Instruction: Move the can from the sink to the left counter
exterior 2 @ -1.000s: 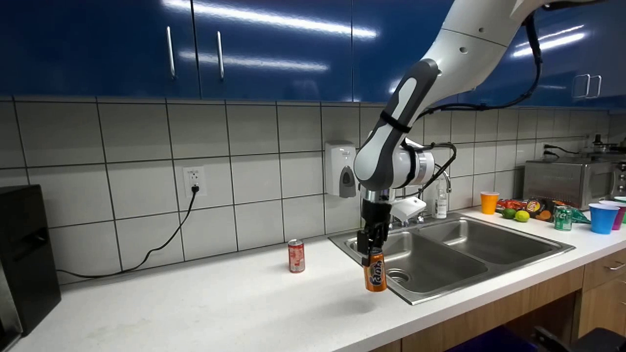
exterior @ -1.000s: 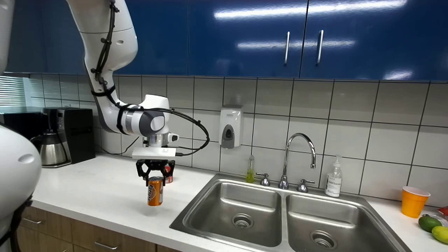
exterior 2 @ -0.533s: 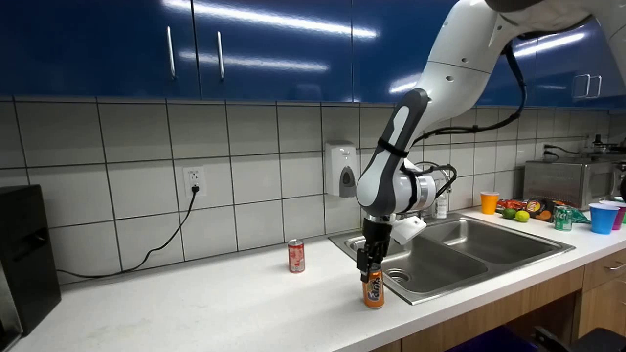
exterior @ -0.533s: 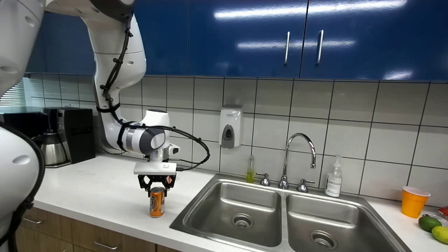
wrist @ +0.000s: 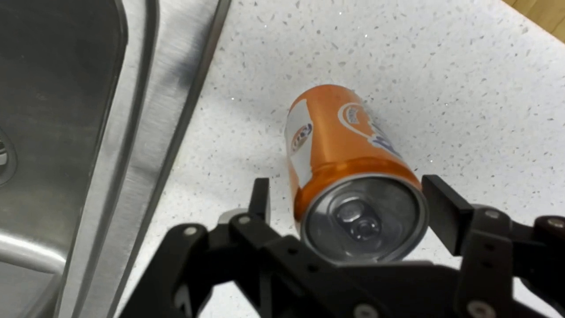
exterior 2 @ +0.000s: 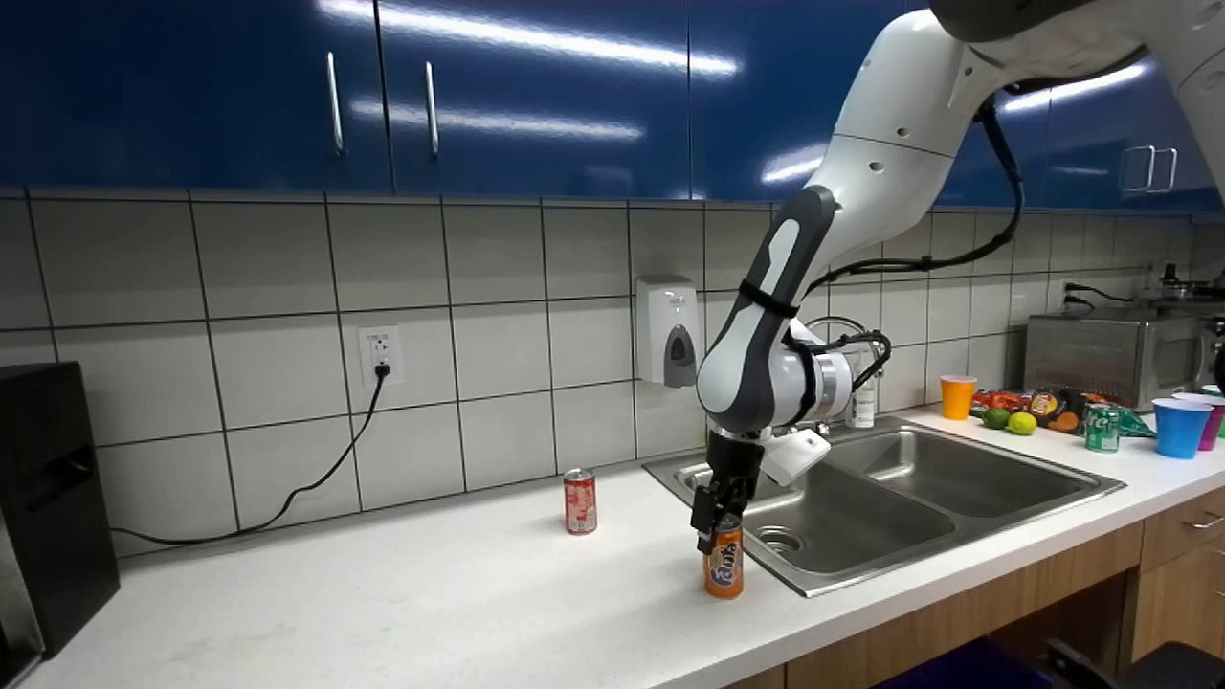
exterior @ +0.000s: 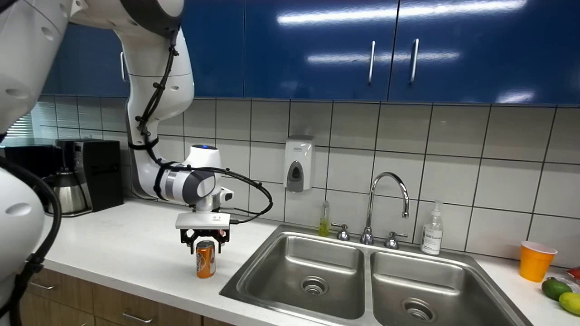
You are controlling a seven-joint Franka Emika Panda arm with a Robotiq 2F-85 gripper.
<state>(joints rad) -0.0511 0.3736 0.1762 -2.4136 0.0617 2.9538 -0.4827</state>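
The orange can [exterior: 206,262] stands upright on the left counter [exterior: 113,240], close to the sink's left rim. It also shows in an exterior view [exterior 2: 724,572] and in the wrist view [wrist: 335,132], with its silvery top facing the camera. My gripper [wrist: 351,205] is open around the can's top. A clear gap shows on the left finger's side; the right finger is very close to the can, and I cannot tell if it touches. The gripper also shows above the counter in an exterior view [exterior: 206,249]. The sink [exterior: 368,276] has two bare steel bowls.
A small red can [exterior 2: 580,502] stands farther back on the counter, near the tiled wall. A black coffee maker [exterior: 102,174] stands at the far end. A chrome faucet [exterior: 370,208] and a soap bottle [exterior: 432,233] stand behind the sink. An orange cup [exterior: 537,261] stands beyond it.
My gripper has lowered the can from above the counter onto it. The fingers, earlier closed on the can, have since spread apart. The can has shifted slightly.
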